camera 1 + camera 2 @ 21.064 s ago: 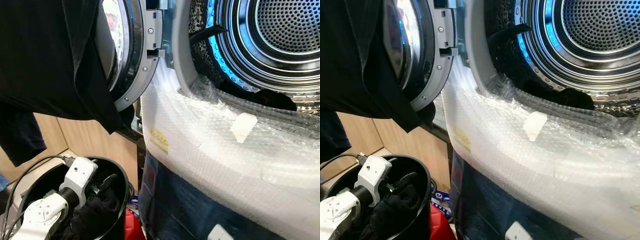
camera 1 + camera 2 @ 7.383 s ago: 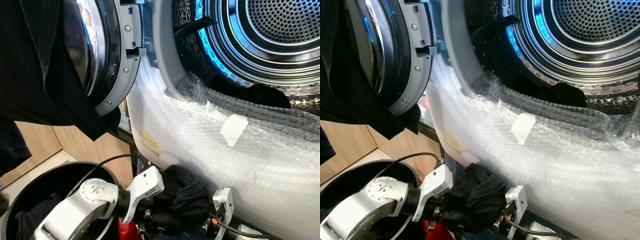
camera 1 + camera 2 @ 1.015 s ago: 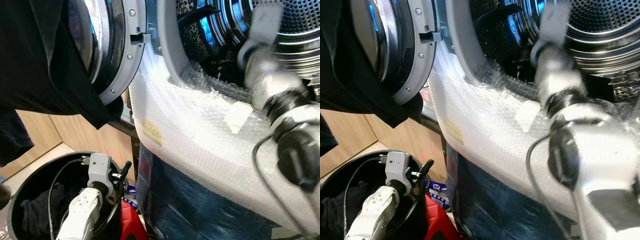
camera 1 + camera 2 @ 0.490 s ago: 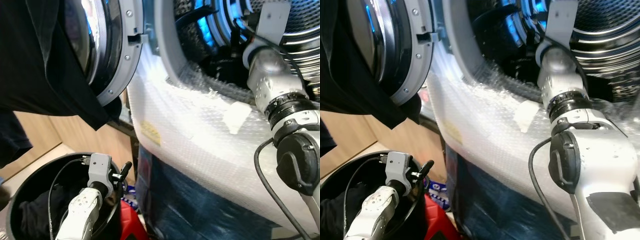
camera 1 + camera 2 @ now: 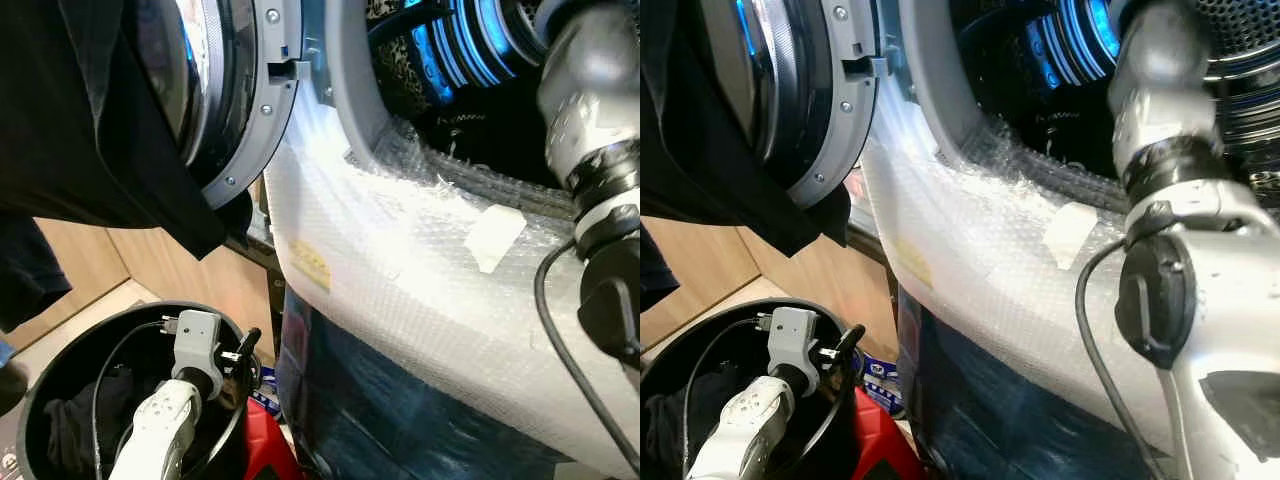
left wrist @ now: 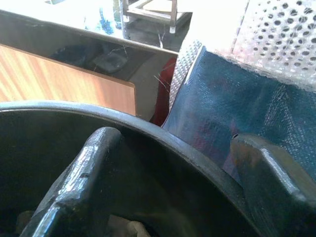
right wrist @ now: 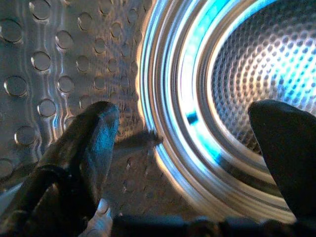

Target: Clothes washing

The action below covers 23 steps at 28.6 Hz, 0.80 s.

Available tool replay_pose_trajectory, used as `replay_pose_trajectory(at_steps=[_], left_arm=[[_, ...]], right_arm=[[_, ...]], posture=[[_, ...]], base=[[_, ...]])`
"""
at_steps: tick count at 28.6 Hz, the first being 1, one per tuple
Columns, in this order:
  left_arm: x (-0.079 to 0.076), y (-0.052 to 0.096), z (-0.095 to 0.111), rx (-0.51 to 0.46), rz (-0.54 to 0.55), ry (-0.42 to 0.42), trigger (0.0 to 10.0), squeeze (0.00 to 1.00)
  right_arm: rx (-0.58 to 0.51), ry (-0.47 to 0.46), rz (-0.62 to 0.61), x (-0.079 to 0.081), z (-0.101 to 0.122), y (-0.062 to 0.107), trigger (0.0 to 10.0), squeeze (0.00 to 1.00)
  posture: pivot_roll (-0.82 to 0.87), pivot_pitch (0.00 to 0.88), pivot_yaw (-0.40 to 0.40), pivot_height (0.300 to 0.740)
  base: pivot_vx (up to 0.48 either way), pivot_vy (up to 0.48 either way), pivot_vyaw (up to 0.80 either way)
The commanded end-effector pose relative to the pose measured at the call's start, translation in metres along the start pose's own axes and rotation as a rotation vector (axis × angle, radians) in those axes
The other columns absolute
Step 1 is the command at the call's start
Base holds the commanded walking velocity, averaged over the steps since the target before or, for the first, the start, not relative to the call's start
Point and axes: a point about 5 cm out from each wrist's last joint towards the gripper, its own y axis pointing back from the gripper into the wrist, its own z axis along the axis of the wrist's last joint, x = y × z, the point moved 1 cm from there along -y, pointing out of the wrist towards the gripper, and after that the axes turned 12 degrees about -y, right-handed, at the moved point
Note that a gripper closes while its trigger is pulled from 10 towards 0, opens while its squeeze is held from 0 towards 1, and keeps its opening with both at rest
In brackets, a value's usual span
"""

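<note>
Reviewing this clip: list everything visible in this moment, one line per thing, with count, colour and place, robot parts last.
Washing machine drum: one, silver perforated metal lit blue, ahead on the right, open.
Washer door: one, grey rim with dark glass, swung open to the left.
Dark garment: one, black, draped over the open door.
Bubble wrap: one sheet, clear white, covering the machine front below the opening.
Tape patch: one, white, on the bubble wrap.
Basket: one, black, round, on the floor at lower left.
Clothes: dark pile, inside the basket.
Red object: one, on the floor between basket and machine.
Left gripper: black fingers open, at the basket rim.
Right gripper: black fingers open, inside the drum.
</note>
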Motion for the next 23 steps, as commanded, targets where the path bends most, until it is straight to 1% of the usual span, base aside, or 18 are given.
replay_pose_trajectory(at_steps=[1,2,4,5,6,7,8,9,11,12,13,15,17,20,22,23], left_arm=[[0.002,0.002,-0.001,0.012,0.001,-0.015,10.0,0.00],[0.002,0.003,-0.002,0.013,0.002,-0.014,10.0,0.00],[0.001,0.003,-0.002,0.013,0.005,-0.009,10.0,0.00],[0.001,0.004,-0.002,0.013,0.006,-0.007,10.0,0.00],[0.001,0.004,-0.003,0.015,0.005,-0.007,10.0,0.00],[0.001,0.004,-0.003,0.015,0.005,-0.007,10.0,0.00],[0.000,0.004,-0.003,0.015,0.004,-0.007,10.0,0.00],[0.000,0.006,-0.004,0.017,0.003,-0.006,10.0,0.00],[0.000,0.007,-0.005,0.019,0.003,-0.005,10.0,0.00],[0.000,0.007,-0.005,0.020,0.004,-0.006,10.0,0.00],[0.000,0.007,-0.005,0.020,0.004,-0.006,10.0,0.00],[0.000,0.008,-0.006,0.022,0.005,-0.005,10.0,0.00],[0.000,0.008,-0.006,0.022,0.005,-0.004,10.0,0.00],[-0.002,0.008,-0.006,0.020,0.003,-0.005,10.0,0.00],[-0.004,0.009,-0.007,0.017,0.003,-0.001,10.0,0.00],[-0.005,0.010,-0.007,0.016,-0.002,-0.003,10.0,0.00]], right_arm=[[-0.018,-0.109,0.058,0.005,0.014,-0.002,10.0,0.00],[-0.007,-0.158,0.097,0.008,0.014,-0.003,10.0,0.00],[-0.009,-0.228,0.170,0.014,0.017,-0.002,10.0,0.00],[-0.041,-0.303,0.234,0.017,0.024,-0.001,10.0,0.00],[-0.091,-0.293,0.266,0.017,0.029,0.002,10.0,0.00],[-0.091,-0.293,0.266,0.017,0.029,0.002,10.0,0.00],[-0.120,-0.269,0.276,0.017,0.031,0.003,10.0,0.00],[-0.138,-0.307,0.337,0.019,0.034,0.008,10.0,0.00],[-0.151,-0.322,0.401,0.022,0.035,0.014,10.0,0.00],[-0.147,-0.333,0.460,0.027,0.034,0.019,10.0,0.00],[-0.147,-0.333,0.460,0.027,0.034,0.019,10.0,0.00],[-0.154,-0.347,0.493,0.030,0.031,0.029,10.0,0.00],[-0.154,-0.343,0.491,0.029,0.030,0.030,10.0,0.00],[-0.187,-0.301,0.545,0.027,0.024,0.046,10.0,0.00],[-0.183,-0.373,0.584,0.024,0.017,0.058,10.0,0.00],[-0.184,-0.394,0.625,0.024,0.014,0.067,10.0,0.00]], posture=[[0.16,0.023,0.022,0.740],[0.15,0.022,0.020,0.740],[0.15,0.026,0.021,0.740],[0.15,0.029,0.020,0.740],[0.15,0.030,0.020,0.740],[0.15,0.030,0.020,0.740],[0.15,0.030,0.019,0.740],[0.15,0.034,0.019,0.740],[0.15,0.032,0.016,0.740],[0.15,0.032,0.015,0.740],[0.15,0.032,0.015,0.740],[0.15,0.030,0.013,0.740],[0.15,0.030,0.011,0.740],[0.17,0.020,0.008,0.740],[0.17,0.003,0.005,0.740],[0.18,0.000,0.003,0.740]], base=[[0.000,0.000,0.00],[0.000,0.000,0.00],[0.000,0.000,0.00],[0.000,0.000,0.00],[0.000,0.000,0.00],[0.000,0.000,0.00],[0.000,0.000,0.00],[0.000,0.000,0.00],[0.000,0.000,0.00],[0.000,0.000,0.00],[0.000,0.000,0.00],[0.000,0.000,0.00],[0.000,0.000,0.00],[0.000,0.000,0.00],[0.000,0.000,0.00],[0.000,0.000,0.00]])
